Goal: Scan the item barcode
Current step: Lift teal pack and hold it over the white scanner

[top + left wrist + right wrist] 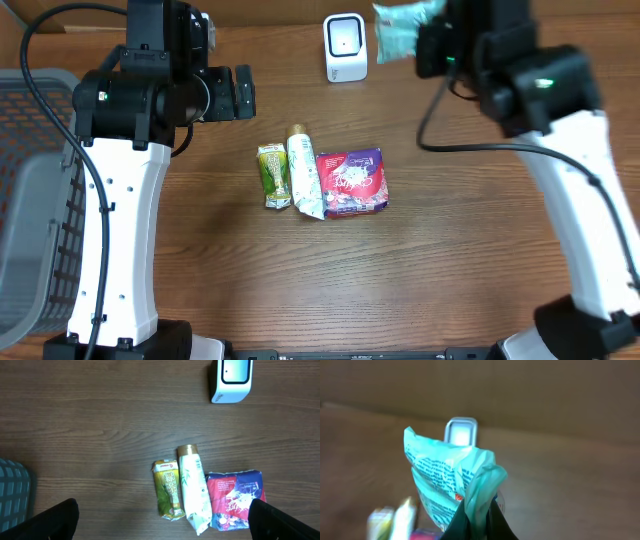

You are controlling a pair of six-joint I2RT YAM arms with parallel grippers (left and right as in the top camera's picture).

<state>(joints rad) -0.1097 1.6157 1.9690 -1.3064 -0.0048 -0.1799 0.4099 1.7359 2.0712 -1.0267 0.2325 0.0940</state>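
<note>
the right jaws are clenched on the mint-green packet point(405, 25), held off the table point(450, 250) just right of the white scanner point(345, 47); its long axis runs out from the jaws toward the scanner, so the right arm is far nearer. the left jaws hang released, holding nothing. the grey basket point(30, 190) shows nothing inside its visible part.
</note>
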